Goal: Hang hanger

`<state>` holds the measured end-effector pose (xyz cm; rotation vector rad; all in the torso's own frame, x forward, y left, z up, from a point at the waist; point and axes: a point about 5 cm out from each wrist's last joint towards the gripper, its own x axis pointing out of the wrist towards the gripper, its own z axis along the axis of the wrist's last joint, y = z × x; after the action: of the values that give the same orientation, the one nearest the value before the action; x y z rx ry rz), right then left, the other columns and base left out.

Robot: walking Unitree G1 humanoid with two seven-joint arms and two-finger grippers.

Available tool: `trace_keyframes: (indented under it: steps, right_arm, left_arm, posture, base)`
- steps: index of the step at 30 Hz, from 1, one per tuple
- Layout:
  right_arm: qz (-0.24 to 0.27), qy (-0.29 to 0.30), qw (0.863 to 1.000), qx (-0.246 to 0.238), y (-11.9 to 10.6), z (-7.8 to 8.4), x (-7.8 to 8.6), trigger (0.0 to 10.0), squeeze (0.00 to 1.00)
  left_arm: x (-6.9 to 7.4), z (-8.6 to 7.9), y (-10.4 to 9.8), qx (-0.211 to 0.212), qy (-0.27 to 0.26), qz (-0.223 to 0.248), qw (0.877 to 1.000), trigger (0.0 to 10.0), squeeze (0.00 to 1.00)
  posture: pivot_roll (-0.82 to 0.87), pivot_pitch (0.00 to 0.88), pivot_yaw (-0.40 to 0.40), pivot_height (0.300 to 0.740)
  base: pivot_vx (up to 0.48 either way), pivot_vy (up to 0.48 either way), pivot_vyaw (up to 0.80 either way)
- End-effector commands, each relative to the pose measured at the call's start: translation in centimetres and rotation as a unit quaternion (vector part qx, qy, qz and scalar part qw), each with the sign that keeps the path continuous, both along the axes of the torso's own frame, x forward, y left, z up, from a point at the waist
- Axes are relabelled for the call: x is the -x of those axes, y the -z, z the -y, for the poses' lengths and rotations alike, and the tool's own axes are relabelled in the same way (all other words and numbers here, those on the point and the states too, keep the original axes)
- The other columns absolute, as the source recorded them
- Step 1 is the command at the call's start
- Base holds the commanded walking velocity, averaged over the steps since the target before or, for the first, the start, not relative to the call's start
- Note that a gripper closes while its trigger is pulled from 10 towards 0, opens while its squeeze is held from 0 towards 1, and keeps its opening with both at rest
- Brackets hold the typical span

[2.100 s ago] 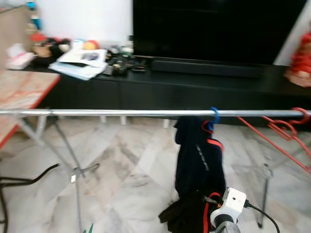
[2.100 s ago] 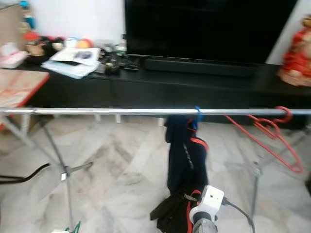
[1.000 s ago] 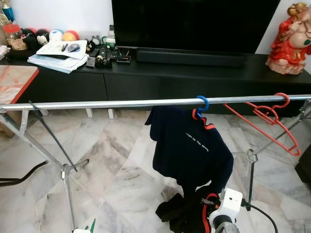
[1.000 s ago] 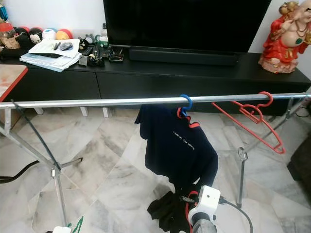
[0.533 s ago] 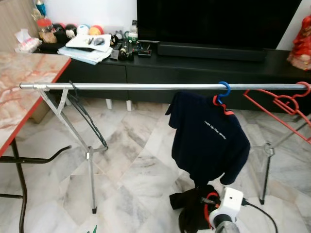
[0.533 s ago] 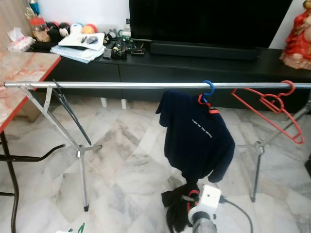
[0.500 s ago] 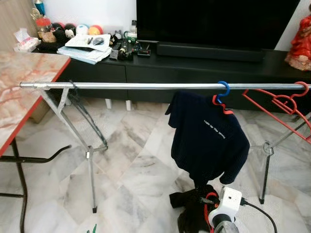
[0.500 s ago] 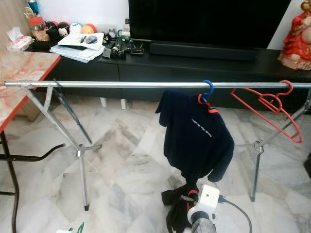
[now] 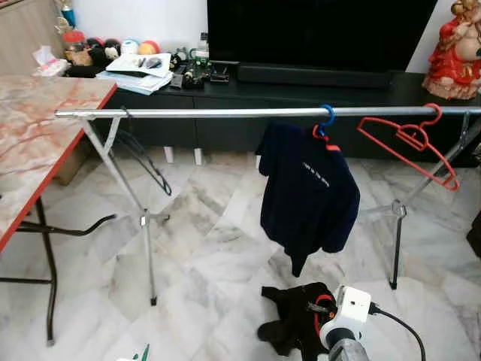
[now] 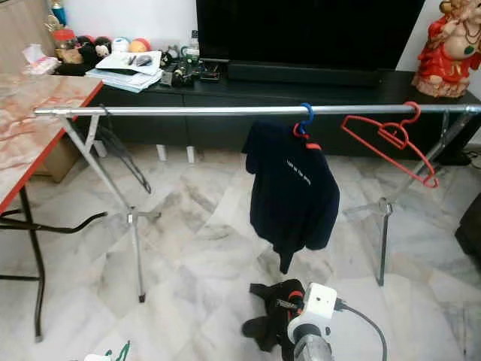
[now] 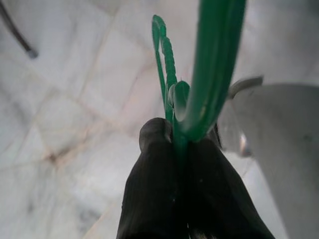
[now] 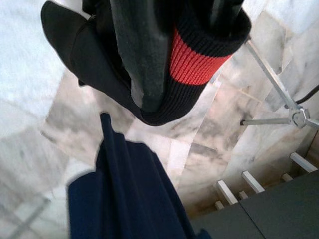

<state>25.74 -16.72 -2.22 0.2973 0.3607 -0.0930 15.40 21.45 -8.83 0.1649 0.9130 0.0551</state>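
My left gripper [image 11: 174, 135] is shut on a green hanger [image 11: 172, 89]; the hanger's tip pokes up at the bottom edge of the left eye view [image 9: 143, 353]. My right gripper [image 9: 319, 314] is low in front of me, shut on a black garment [image 9: 291, 320] with a red-striped cuff [image 12: 199, 55] that wraps its fingers. Ahead, a silver rail [image 9: 225, 113] carries a navy T-shirt [image 9: 308, 188] on a blue hanger [image 9: 328, 114], an empty red hanger [image 9: 409, 139] and a black hanger [image 9: 143, 154].
A marble-topped table [image 9: 37, 120] with a red edge stands at my left. The rack's legs [image 9: 146, 248] stand on the marble floor. Behind it runs a black TV cabinet [image 9: 248, 86] with papers, small items and a red figurine [image 9: 455, 45].
The whole picture has shifted: the rack now looks farther off and more floor shows, so the camera moved. Both grippers keep their holds.
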Motion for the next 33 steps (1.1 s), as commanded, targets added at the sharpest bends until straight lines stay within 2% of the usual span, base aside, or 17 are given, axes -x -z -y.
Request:
trace_keyframes:
  steps: [1, 26, 31, 33]
  right_arm:
    - [-0.004, 0.008, 1.000, 0.004, 0.2, 0.6, 0.3, 10.0, 0.00]
    - [-0.003, -0.002, 1.000, 0.006, 0.0, 0.3, 0.1, 10.0, 0.00]
    - [-0.008, -0.016, 1.000, 0.014, 0.0, 0.3, -0.1, 10.0, 0.00]
    - [-0.011, -0.035, 0.999, 0.032, -0.1, 0.3, -0.3, 10.0, 0.00]
  left_arm:
    - [0.8, 0.5, 0.5, 0.006, 0.010, -0.018, 1.000, 10.0, 0.00]
    - [0.6, 0.6, 0.4, 0.004, 0.009, -0.015, 1.000, 10.0, 0.00]
    - [0.4, 0.5, 0.3, -0.005, 0.008, -0.009, 1.000, 10.0, 0.00]
    - [-0.3, 0.3, 0.0, -0.009, 0.016, 0.002, 1.000, 10.0, 0.00]
  posture:
    - [0.02, 0.097, -0.016, 0.721]
    - [0.02, 0.099, -0.018, 0.721]
    - [0.03, 0.101, -0.019, 0.721]
    - [0.03, 0.101, -0.019, 0.721]
  base:
    - [-0.289, 0.000, 0.00]
    - [-0.288, 0.000, 0.00]
    - [0.000, 0.000, 0.00]
    - [0.000, 0.000, 0.00]
